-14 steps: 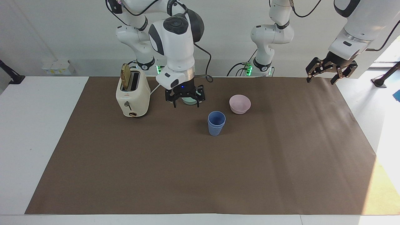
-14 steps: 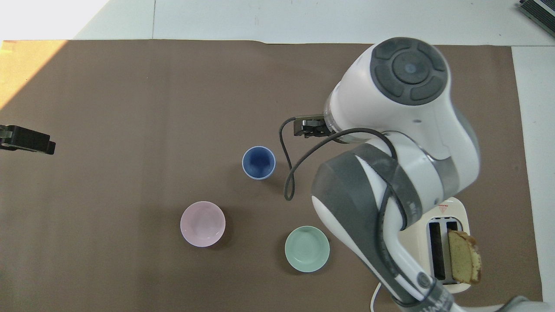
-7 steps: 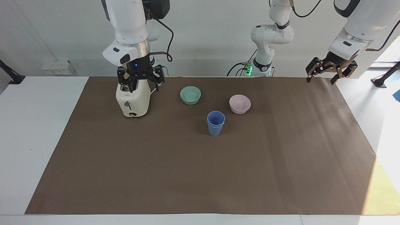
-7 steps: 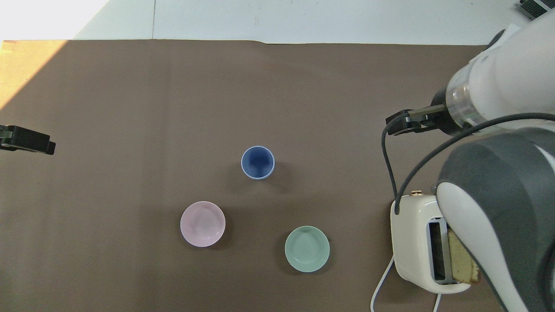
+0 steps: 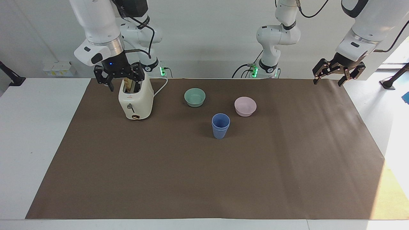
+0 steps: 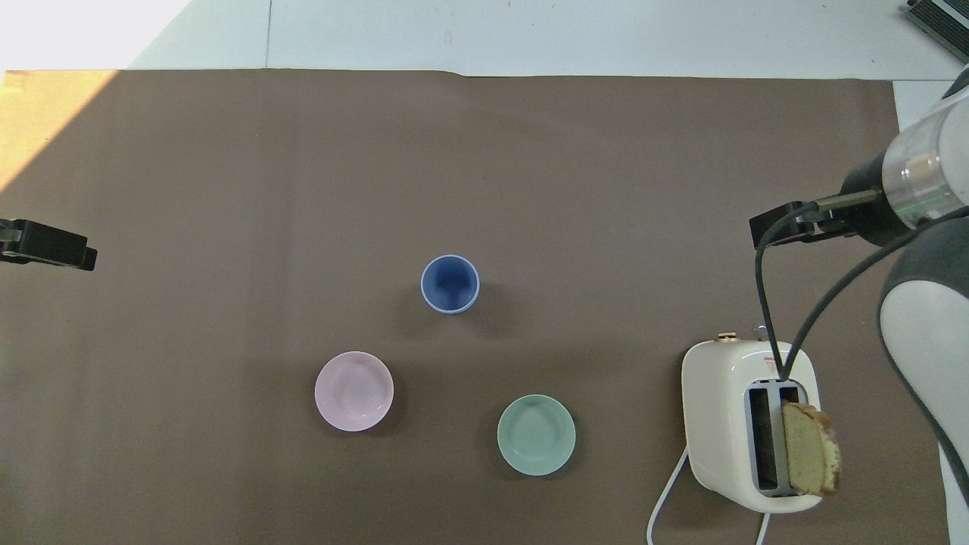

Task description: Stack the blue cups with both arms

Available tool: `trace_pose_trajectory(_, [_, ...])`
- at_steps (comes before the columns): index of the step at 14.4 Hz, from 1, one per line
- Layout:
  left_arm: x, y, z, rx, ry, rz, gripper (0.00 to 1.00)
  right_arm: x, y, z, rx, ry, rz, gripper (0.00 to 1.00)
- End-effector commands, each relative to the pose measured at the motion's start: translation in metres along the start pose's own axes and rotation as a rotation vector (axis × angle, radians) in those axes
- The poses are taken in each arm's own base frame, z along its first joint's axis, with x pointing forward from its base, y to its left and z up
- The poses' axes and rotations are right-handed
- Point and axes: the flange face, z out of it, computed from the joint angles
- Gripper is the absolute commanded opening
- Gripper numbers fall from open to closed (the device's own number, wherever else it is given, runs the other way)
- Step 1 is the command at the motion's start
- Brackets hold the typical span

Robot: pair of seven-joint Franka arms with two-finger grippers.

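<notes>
The two blue cups (image 5: 220, 125) stand upright, one nested in the other, on the brown mat; from above they read as a single blue ring (image 6: 450, 283). No gripper touches them. My right gripper (image 5: 125, 83) hangs open and empty over the mat in front of the toaster, well away from the cups toward the right arm's end. My left gripper (image 5: 332, 80) waits open and empty above the mat's corner at the left arm's end; only its black tip (image 6: 47, 247) shows in the overhead view.
A pink bowl (image 5: 245, 106) and a teal bowl (image 5: 195, 97) sit nearer to the robots than the cups. A cream toaster (image 5: 135, 100) with a slice of bread (image 6: 810, 448) in it stands toward the right arm's end, its cord (image 6: 666, 492) trailing.
My right arm has risen and swung from above the mat beside the cups to above the mat in front of the toaster. The stacked cups, the bowls and the left arm have not moved.
</notes>
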Motion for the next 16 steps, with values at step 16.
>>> trace_pose_trajectory(16, [-0.003, -0.004, -0.005, 0.011, -0.007, 0.009, 1.0, -0.012, 0.015, 0.003, 0.02, 0.009, 0.03, 1.0])
